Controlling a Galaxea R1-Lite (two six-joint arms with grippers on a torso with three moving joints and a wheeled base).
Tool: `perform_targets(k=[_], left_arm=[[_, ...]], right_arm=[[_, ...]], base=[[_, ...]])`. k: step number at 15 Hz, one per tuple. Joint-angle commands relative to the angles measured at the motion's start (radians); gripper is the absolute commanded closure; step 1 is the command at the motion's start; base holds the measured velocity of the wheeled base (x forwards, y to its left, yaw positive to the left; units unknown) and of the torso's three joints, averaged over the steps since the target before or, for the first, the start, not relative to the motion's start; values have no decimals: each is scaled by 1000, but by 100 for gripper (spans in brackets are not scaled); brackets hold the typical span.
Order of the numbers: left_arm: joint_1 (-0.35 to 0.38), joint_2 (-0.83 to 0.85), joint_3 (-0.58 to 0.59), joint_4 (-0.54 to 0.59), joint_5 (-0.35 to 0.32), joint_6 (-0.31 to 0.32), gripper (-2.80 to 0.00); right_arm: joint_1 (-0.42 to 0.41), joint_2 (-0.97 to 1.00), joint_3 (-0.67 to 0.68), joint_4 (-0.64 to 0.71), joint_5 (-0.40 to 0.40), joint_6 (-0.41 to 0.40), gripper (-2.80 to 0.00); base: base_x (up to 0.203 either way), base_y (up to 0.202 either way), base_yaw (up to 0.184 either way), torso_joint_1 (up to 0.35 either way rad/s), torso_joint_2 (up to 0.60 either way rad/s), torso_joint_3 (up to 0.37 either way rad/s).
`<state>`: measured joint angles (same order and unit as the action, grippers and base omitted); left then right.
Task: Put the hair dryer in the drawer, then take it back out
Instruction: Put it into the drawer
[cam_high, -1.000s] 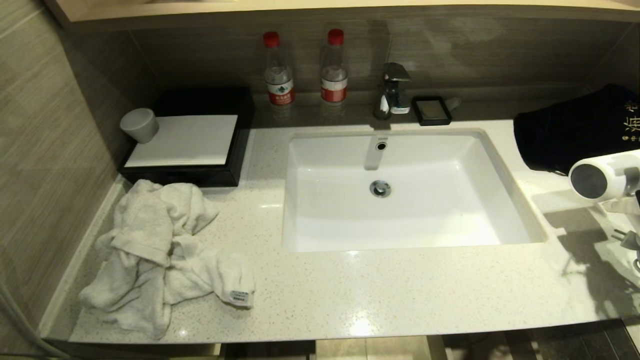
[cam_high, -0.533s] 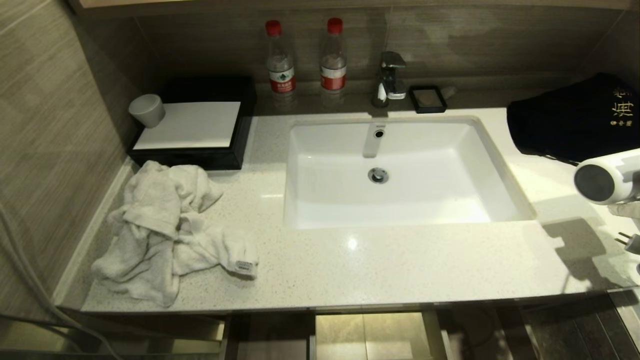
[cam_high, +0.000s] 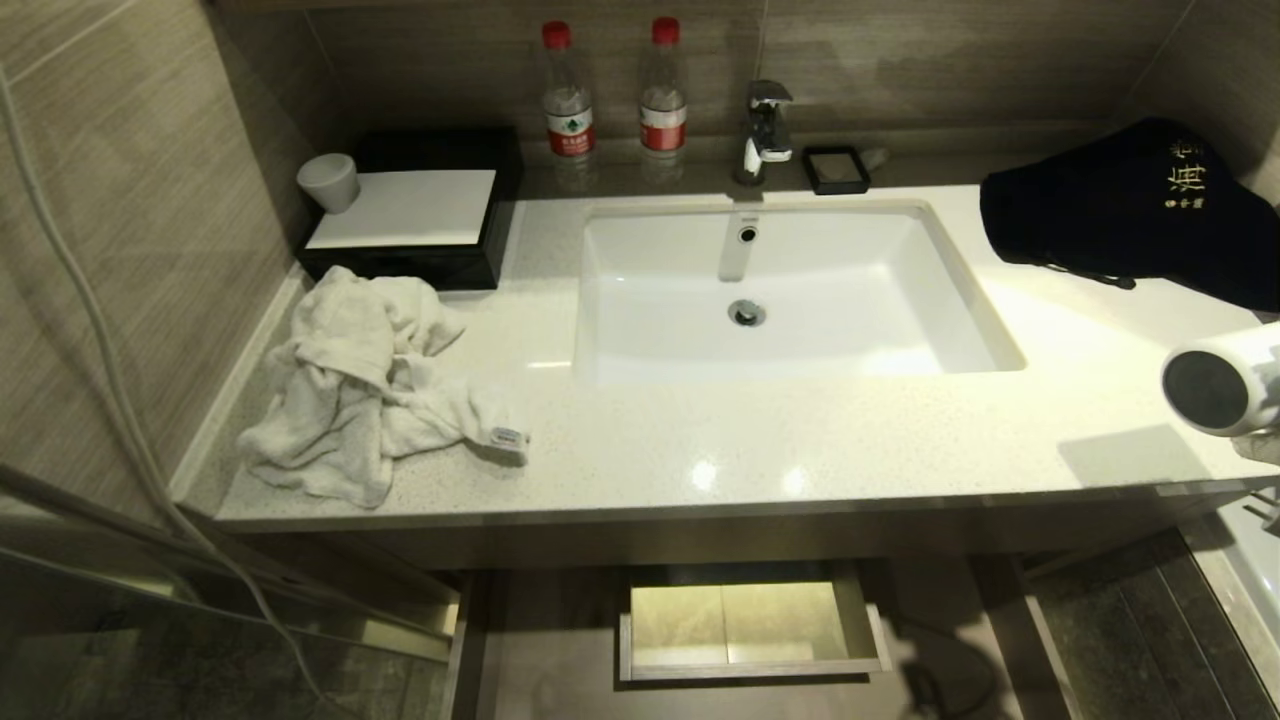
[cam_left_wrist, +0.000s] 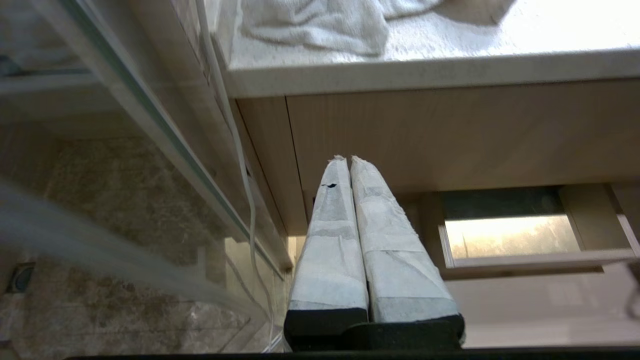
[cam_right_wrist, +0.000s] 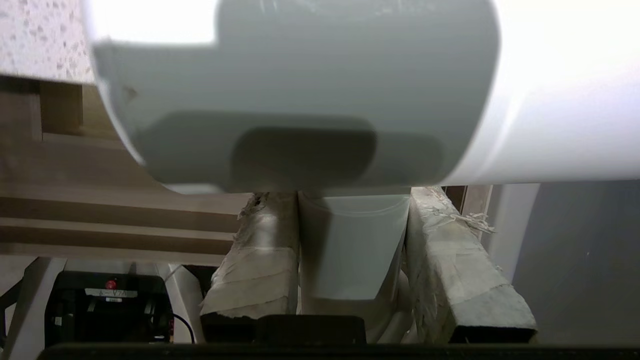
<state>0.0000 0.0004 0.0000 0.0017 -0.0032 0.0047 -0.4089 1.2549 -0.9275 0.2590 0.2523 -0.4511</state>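
The white hair dryer (cam_high: 1225, 385) hangs at the far right of the head view, over the counter's front right corner, its grey round end facing the camera. In the right wrist view its barrel (cam_right_wrist: 300, 90) fills the upper part and its handle (cam_right_wrist: 350, 250) runs between the taped fingers. My right gripper (cam_right_wrist: 352, 200) is shut on that handle. Below the counter the drawer (cam_high: 545, 650) stands pulled out, with its boxed cut-out (cam_high: 750, 620) in the middle. My left gripper (cam_left_wrist: 348, 159) is shut and empty, low down, pointing at the wood-grain panel (cam_left_wrist: 450, 135) under the counter.
On the counter (cam_high: 800, 450) lie a crumpled white towel (cam_high: 370, 385), a black bag (cam_high: 1120, 210) at the right, and a black tray (cam_high: 410, 265) with a cup. Two bottles (cam_high: 565, 95) and a faucet (cam_high: 765, 130) stand behind the sink (cam_high: 985, 330). A glass panel and hose (cam_high: 100, 400) are at the left.
The whole head view has shifted: the counter moved up in the picture and the pulled-out drawer below came into sight. The hair dryer stays held at the right edge.
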Motion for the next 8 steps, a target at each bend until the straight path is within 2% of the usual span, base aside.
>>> perform_targets(k=[1,8], left_arm=[[0,1,2,0,0,0,0],[0,1,2,0,0,0,0]], right_arm=[[8,-32,29,-1,-1,-1,0],[25,-62,64,-6,-7,0,0]], base=[[0,0,0,-380,284,-98],[0,0,0,-342,213,-133]])
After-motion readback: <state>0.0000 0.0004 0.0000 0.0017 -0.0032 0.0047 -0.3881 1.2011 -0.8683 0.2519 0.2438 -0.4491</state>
